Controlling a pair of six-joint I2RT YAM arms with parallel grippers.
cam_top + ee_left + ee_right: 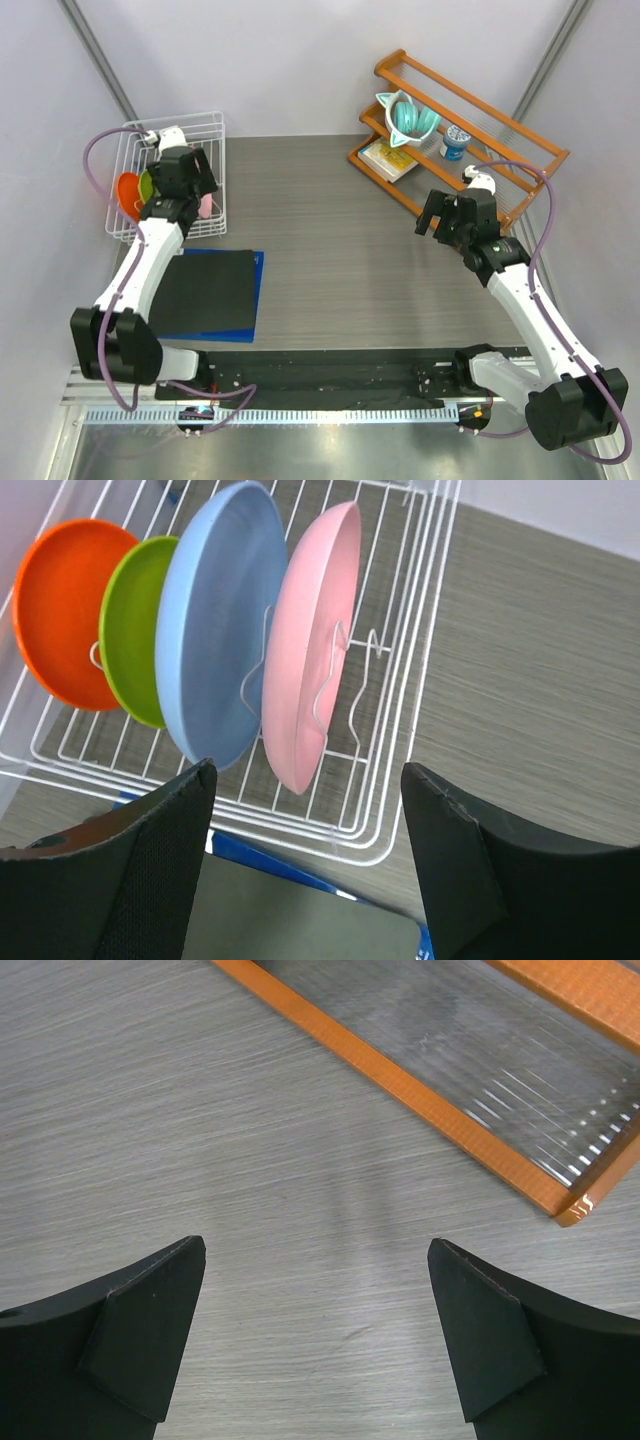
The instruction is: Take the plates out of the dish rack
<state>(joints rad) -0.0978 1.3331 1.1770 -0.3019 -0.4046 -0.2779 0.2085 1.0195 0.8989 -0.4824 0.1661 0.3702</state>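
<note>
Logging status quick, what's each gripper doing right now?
Left gripper: open, empty, over the dish rack.
Right gripper: open, empty, above the table.

1. The four plates looked like smooth plastic with a soft sheen.
2. The dish rack was smooth white-coated wire.
3. The table was matt grey, wood-grained.
4. The shelf rack was smooth orange-brown wood.
5. The left gripper had matt black fingers, finely textured.
</note>
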